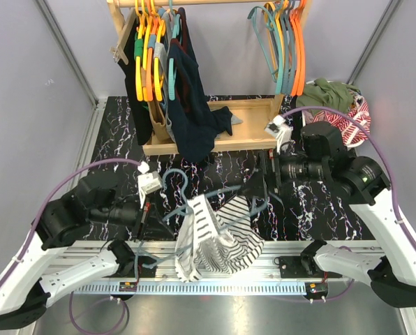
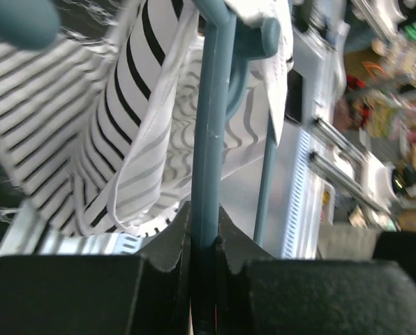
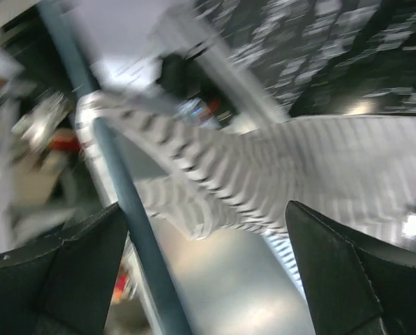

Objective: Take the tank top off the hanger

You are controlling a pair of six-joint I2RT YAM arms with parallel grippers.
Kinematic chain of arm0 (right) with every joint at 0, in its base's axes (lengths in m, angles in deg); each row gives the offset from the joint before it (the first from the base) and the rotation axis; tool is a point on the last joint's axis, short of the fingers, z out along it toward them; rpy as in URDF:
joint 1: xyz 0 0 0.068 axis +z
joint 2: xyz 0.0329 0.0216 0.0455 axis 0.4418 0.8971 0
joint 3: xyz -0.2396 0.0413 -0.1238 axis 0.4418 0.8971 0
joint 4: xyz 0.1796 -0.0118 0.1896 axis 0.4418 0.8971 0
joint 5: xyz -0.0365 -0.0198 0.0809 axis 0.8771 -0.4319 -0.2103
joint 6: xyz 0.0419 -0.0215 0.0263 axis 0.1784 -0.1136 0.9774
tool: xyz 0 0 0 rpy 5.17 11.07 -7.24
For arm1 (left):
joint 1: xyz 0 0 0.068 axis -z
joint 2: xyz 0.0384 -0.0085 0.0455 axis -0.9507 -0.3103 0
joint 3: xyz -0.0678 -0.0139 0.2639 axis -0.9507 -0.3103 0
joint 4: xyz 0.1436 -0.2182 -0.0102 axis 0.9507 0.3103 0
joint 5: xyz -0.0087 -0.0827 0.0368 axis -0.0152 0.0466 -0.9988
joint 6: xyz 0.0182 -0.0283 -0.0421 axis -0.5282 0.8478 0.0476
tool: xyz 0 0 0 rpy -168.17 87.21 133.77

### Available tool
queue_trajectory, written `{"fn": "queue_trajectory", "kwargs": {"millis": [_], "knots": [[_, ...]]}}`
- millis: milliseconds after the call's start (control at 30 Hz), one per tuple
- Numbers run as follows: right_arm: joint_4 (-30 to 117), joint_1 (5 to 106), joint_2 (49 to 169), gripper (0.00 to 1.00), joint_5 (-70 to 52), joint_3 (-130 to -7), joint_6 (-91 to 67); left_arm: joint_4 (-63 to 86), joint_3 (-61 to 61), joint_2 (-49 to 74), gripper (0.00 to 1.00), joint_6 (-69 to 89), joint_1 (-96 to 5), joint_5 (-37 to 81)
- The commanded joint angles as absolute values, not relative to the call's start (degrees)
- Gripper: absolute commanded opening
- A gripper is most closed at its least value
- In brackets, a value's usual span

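Observation:
The black-and-white striped tank top (image 1: 211, 237) hangs on a teal hanger (image 1: 182, 184) above the table's near edge. My left gripper (image 1: 148, 216) is at the hanger's left side. In the left wrist view it (image 2: 206, 244) is shut on the teal hanger bar (image 2: 211, 139), and the tank top (image 2: 89, 139) drapes to the left of the bar. My right gripper (image 1: 273, 174) hovers by the hanger's right end. In the right wrist view it (image 3: 208, 269) is open, holding nothing. The hanger bar (image 3: 124, 195) runs close by its left finger, and the tank top (image 3: 299, 174) spreads out beyond.
A wooden rack (image 1: 215, 139) at the back carries dark garments (image 1: 190, 105), yellow-orange hangers (image 1: 149, 56) and teal and orange hangers (image 1: 285, 49). A pile of clothes (image 1: 340, 105) lies at the back right. An aluminium rail (image 1: 299, 251) runs along the near edge.

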State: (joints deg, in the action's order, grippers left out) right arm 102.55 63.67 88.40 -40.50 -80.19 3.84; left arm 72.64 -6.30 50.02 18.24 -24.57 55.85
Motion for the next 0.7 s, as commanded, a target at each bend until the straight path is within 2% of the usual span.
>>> {"fn": "queue_trajectory", "kwargs": {"millis": [0, 33, 67, 200, 267, 433, 500, 667], "knots": [[101.32, 63.57, 85.2, 1.0, -7.88, -82.82, 9.57, 72.67, -0.61, 48.59, 0.0, 20.1, -24.55, 38.57], [100.8, 63.57, 84.06, 1.0, 1.05, -82.29, 10.64, 73.02, 0.18, 47.88, 0.0, 21.5, -24.55, 34.61], [98.88, 63.57, 81.61, 1.0, 4.44, -80.81, 11.78, 74.07, 2.1, 47.09, 0.0, 24.22, -24.55, 27.44], [93.34, 63.57, 74.13, 1.0, 16.59, -74.83, 16.18, 73.29, 6.42, 41.83, 0.0, 28.19, -24.55, 21.4], [87.56, 63.57, 71.15, 1.0, 13.9, -69.65, 15.49, 71.19, 8.0, 40.41, 0.0, 28.9, -24.46, 21.04], [80.94, 63.66, 74.81, 1.0, -10.52, -62.27, 11.01, 69.16, 11.17, 34.0, 0.0, 28.2, -24.55, 21.48], [77.51, 65.67, 75.79, 1.0, -13.26, -59.97, 9.52, 68.72, 12.67, 31.63, 0.0, 27.59, -24.55, 21.39], [75.57, 72.44, 79.99, 1.0, -11.43, -57.24, 5.47, 65.21, 14.42, 27.58, 0.0, 27.14, -24.55, 22.0]]}}
